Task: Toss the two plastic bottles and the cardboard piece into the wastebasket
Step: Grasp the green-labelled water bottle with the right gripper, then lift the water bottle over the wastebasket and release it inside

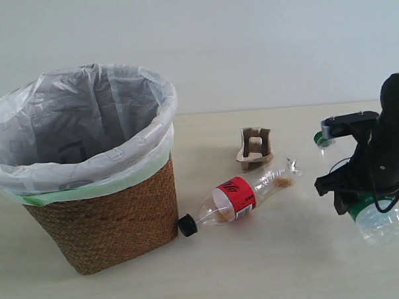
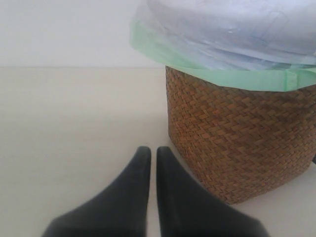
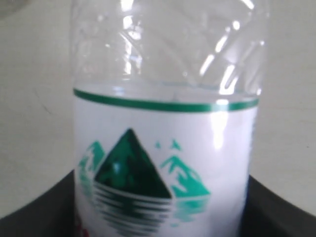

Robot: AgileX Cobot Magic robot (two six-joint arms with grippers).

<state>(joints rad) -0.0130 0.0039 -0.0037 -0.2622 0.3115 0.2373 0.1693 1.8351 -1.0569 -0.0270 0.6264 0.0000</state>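
Green-label bottle (image 1: 378, 221) mostly hidden (right arm), fingertips unseen

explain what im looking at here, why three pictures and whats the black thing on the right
The black thing is a robot arm ending in the right gripper. The wide picture comes from a separate camera; the other two come from cameras on each arm's wrist. On the table stand a basket lined with a bag, a cardboard piece and a red-label bottle lying on its side. The right gripper holds the green-label bottle, filling its wrist picture. The left gripper, seen only in its own picture, is shut and empty, beside the basket.
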